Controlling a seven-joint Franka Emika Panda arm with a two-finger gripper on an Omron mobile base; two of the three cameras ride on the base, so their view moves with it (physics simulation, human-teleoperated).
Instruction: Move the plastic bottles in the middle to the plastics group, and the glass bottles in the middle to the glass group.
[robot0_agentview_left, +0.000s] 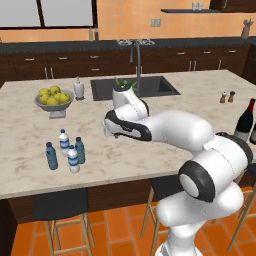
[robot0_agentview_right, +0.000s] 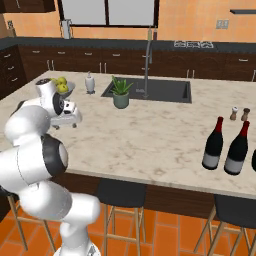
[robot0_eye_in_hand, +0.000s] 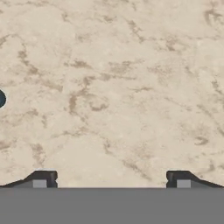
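Observation:
Several small water bottles, the plastics group (robot0_agentview_left: 67, 150), stand together at the counter's front left; some are blue-tinted, some clear with blue caps. Two tall dark wine-style bottles, the glass group (robot0_agentview_right: 225, 146), stand at the front right, with a third cut off by the frame edge; one also shows in the left base view (robot0_agentview_left: 245, 120). My gripper (robot0_agentview_left: 108, 131) (robot0_agentview_right: 64, 122) hangs low over bare marble to the right of the water bottles. It is open (robot0_eye_in_hand: 111, 179) and holds nothing. A dark blue round cap (robot0_eye_in_hand: 1, 99) peeks in at the hand view's left edge.
A bowl of yellow-green fruit (robot0_agentview_left: 54, 97) and a white soap dispenser (robot0_agentview_left: 78, 88) stand behind the water bottles. The sink (robot0_agentview_left: 134, 86) and a potted plant (robot0_agentview_right: 120, 92) lie at the back middle. Salt and pepper shakers (robot0_agentview_left: 227, 97) stand far right. Stools (robot0_agentview_left: 60, 207) line the counter's front edge.

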